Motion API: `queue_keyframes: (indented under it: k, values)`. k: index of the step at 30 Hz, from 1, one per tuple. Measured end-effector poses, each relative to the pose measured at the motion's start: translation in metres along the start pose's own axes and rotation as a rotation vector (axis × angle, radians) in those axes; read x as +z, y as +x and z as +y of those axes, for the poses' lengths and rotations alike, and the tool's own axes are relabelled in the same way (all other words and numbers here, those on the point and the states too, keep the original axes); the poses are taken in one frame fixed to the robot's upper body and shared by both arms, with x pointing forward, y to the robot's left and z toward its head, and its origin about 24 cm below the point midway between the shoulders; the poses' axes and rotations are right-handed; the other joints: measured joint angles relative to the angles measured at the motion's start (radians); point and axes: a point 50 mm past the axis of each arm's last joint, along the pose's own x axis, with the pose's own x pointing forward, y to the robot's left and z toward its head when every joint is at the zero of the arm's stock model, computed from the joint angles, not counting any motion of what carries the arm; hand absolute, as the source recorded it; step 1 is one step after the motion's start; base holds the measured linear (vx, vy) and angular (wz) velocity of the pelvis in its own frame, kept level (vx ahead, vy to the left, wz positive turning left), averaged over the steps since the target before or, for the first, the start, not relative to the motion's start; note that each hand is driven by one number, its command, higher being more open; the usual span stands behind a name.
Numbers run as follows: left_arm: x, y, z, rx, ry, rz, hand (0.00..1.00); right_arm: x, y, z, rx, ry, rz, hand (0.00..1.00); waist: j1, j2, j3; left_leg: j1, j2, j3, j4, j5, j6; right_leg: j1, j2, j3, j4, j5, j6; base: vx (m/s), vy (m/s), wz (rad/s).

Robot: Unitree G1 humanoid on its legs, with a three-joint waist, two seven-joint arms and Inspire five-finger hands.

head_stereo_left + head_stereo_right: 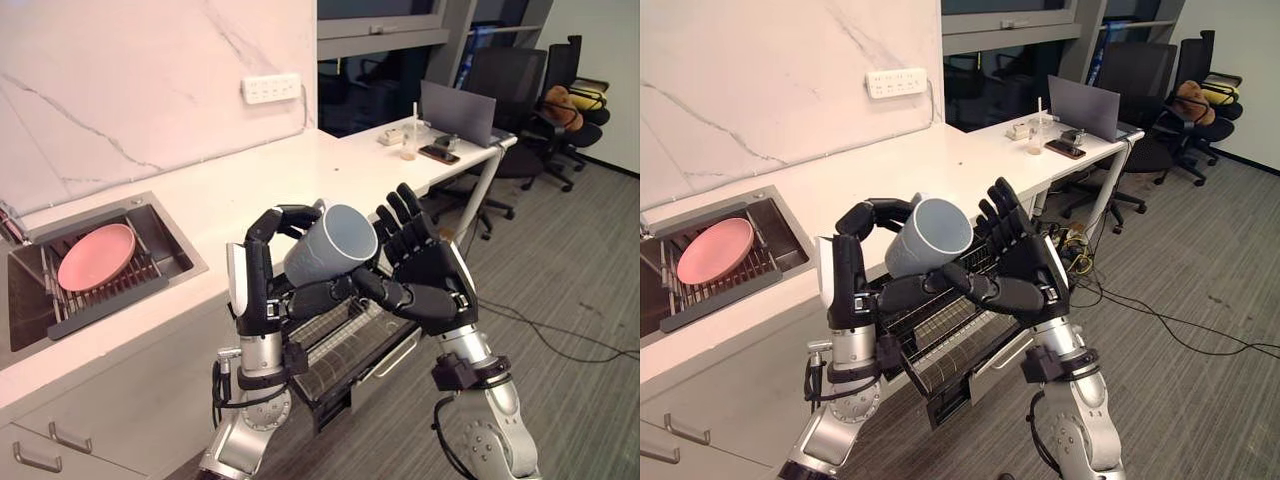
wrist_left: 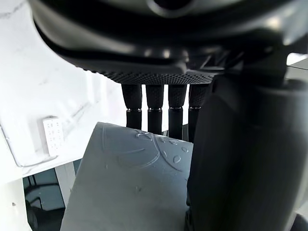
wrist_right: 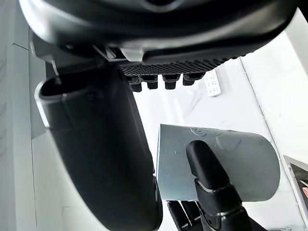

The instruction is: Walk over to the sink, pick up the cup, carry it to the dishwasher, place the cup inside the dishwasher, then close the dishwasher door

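Observation:
A grey-blue cup (image 1: 330, 245) is held tilted in the air in front of the counter, its open mouth turned toward me and to the right. My left hand (image 1: 255, 285) is shut on it, with fingers curled over its upper side and the thumb under it; the cup's wall (image 2: 130, 183) lies against those fingers. My right hand (image 1: 435, 275) stands open just right of the cup, fingers straight and upward, thumb reaching in below the cup (image 3: 226, 163). Below both hands the dishwasher's wire rack (image 1: 345, 345) is pulled out from under the counter.
The sink (image 1: 170, 240) is set in the white counter at the left, with a pink plate (image 1: 97, 255) on a rack inside it. A desk with a laptop (image 1: 455, 110) and office chairs (image 1: 520, 90) stand beyond the counter's end. Grey carpet lies to the right.

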Motion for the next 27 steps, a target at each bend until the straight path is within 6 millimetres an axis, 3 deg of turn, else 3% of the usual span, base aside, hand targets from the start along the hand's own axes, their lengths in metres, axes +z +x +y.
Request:
queue_keyframes:
  k: [7, 21, 22, 27]
  values:
    - [0.004, -0.002, -0.007, -0.034, -0.012, -0.022, 0.0, -0.003, 0.002, 0.0, -0.014, 0.009, 0.038, 1.0, 0.001, 0.017, -0.019, -0.007, 0.002, 0.0, 0.003, 0.0, 0.0, -0.007, 0.001, -0.001, 0.0, 0.001, -0.001, -0.02, -0.01, 0.0]
    - [0.008, -0.005, -0.012, -0.086, -0.007, -0.069, 0.0, -0.017, 0.002, 0.005, 0.027, -0.006, 0.178, 1.0, 0.019, 0.009, -0.036, -0.021, 0.002, -0.006, 0.012, 0.001, 0.0, -0.014, -0.001, -0.006, 0.001, 0.006, -0.002, -0.03, -0.009, 0.01]
    - [0.008, -0.005, -0.012, -0.09, -0.007, -0.069, 0.0, -0.017, 0.002, 0.005, 0.026, -0.005, 0.181, 0.0, 0.02, 0.007, -0.04, -0.022, 0.002, -0.007, 0.012, 0.001, 0.001, -0.014, -0.002, -0.007, 0.002, 0.007, -0.002, -0.03, -0.014, 0.02]
    - [0.007, -0.006, -0.011, -0.111, -0.001, -0.072, 0.0, -0.018, 0.003, 0.007, 0.026, -0.003, 0.186, 0.0, 0.021, -0.009, -0.05, -0.03, 0.002, -0.008, 0.016, 0.001, 0.001, -0.018, -0.004, -0.007, 0.0, 0.009, -0.002, -0.05, -0.01, 0.0]
